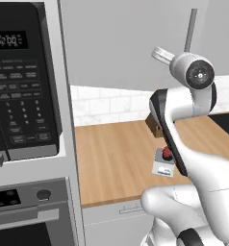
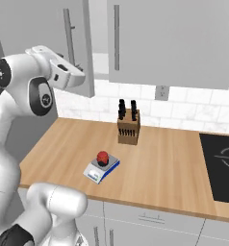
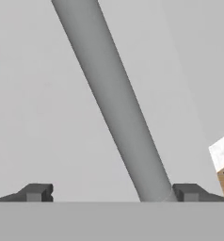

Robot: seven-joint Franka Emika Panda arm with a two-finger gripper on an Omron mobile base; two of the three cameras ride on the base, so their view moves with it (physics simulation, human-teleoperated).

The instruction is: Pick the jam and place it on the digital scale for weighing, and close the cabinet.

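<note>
Grey cabinet door stands ajar directly ahead of the gripper, whose jaws are spread wide and empty, one fingertip on each side of the vertical bar handle without clamping it. Well below the gripper, the jam sits on the digital scale on the wooden counter, near the knife block.

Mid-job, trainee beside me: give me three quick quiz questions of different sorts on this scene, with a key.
1. True or false: the jam sits on the digital scale.
2. The gripper jaws are: A shut, B open with the cabinet door's handle between them.
3. Fill in: behind the scale stands a wooden knife ____.

Key: 1 true; 2 B; 3 block.
</note>
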